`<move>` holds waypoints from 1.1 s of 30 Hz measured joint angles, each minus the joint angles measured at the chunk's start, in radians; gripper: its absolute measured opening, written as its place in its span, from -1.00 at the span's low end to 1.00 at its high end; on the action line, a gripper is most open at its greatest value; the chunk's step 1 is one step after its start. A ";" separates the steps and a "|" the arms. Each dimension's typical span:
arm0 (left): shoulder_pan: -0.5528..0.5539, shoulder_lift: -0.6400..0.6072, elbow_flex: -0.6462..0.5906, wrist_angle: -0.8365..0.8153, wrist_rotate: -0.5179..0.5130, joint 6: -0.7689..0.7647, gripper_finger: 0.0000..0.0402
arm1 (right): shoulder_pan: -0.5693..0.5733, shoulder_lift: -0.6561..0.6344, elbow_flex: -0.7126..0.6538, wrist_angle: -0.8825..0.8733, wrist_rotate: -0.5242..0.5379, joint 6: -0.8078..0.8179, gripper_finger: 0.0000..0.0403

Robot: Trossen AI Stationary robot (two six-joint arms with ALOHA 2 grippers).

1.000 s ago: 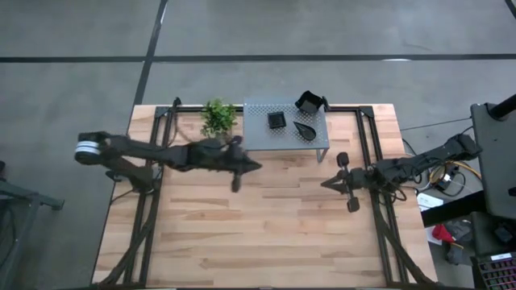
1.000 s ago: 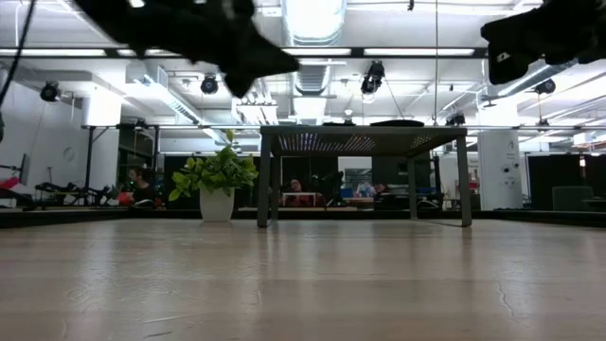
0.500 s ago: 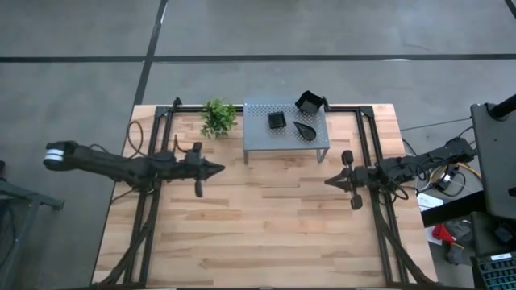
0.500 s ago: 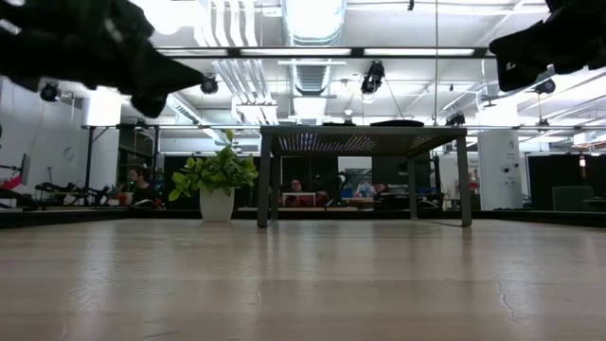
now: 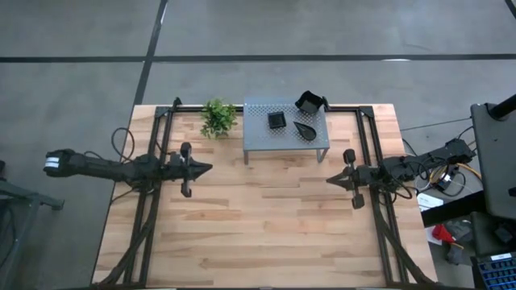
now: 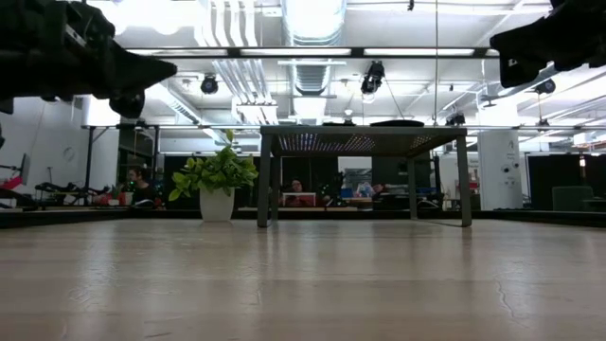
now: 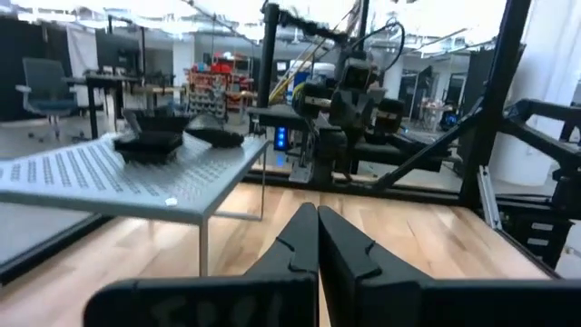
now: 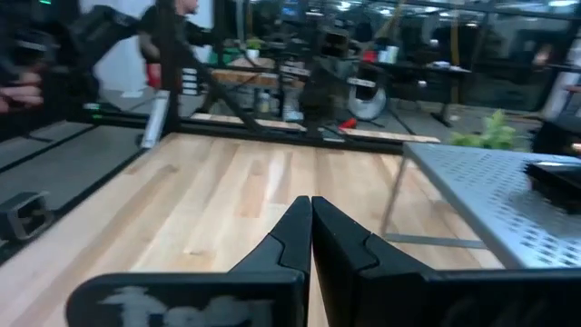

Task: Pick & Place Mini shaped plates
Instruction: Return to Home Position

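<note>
Small black mini shaped plates (image 5: 276,119) are sitting on the grey perforated metal shelf (image 5: 258,133). Left end effector (image 5: 205,167) and right end effector (image 5: 332,180) are hovering empty over the pale wooden bench (image 5: 266,225), fingers pressed together. For homing: retract level, staying clear of the shelf.

high cam straight down, low cam at table (image 6: 303,284) lvl; all see shelf (image 5: 258,134)

Plates (image 5: 276,119) on shelf (image 5: 258,135), one perhaps overhanging behind; plant (image 5: 218,118) left.

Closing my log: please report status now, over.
Left pincer shut, empty, left side. Right pincer shut, empty, right side. Plates on shelf. Plant clear of both.
</note>
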 joint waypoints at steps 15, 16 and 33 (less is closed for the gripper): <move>0.000 -0.135 0.000 -0.203 0.041 0.018 -1.00 | 0.000 -0.150 -0.054 -0.068 0.078 -0.002 -0.96; 0.000 -0.139 0.000 -0.203 0.041 0.018 -1.00 | 0.000 -0.165 -0.062 -0.068 0.084 -0.013 -0.96; 0.000 -0.141 -0.001 -0.255 0.041 0.018 -1.00 | 0.001 -0.251 -0.114 -0.092 0.127 -0.076 -0.96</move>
